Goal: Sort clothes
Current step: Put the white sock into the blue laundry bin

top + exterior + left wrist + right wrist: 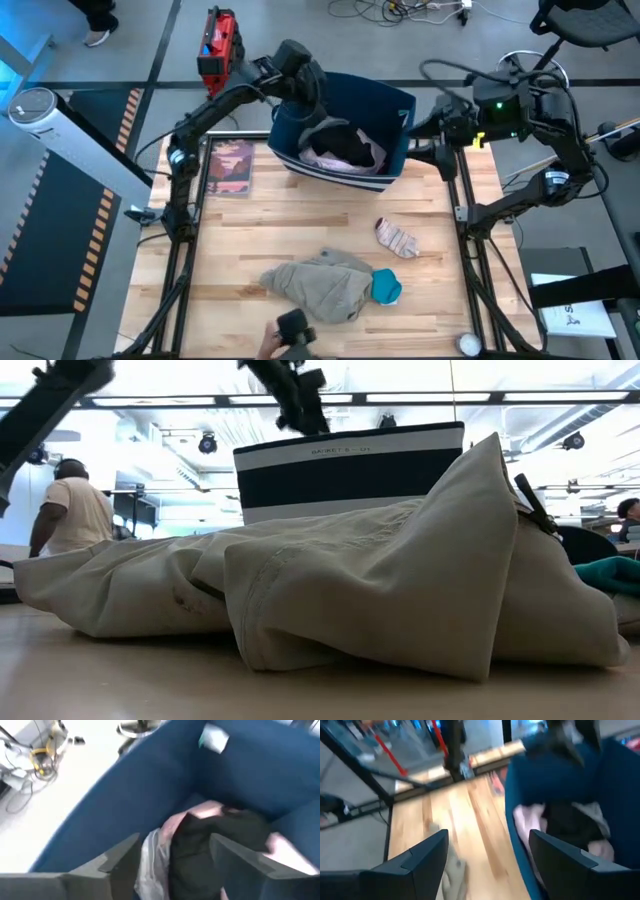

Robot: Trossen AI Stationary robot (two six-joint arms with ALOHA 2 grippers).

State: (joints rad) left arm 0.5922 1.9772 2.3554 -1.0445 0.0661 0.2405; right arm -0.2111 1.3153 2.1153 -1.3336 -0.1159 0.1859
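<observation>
Book (231, 166): it lay flat on the surface left of the bin; I judged it safe unless the left arm swung low on its way back.
Left end effector (312, 118): I had it over the bin's left side, fingers (120, 865) spread wide and holding nothing, the black garment (210, 845) straight below. If I lowered it, I risked snagging that garment and dragging it out.
Bin (392, 106): it stood at the far edge with black and pale pink clothes (340, 150) inside. A push on its wall could tip it or slide it off.
Grey-beige garment (320, 283): it lay crumpled near the front edge, the teal piece (386, 286) touching its right side. A loose pinch could lift both together, or only a fold.
Socks (398, 239): they lay between bin and teal piece; small and flat, easy to miss.
Right end effector (422, 128): it hovered just right of the bin, fingers (427, 860) wide apart and empty. Reaching in now could collide with the left arm.
</observation>
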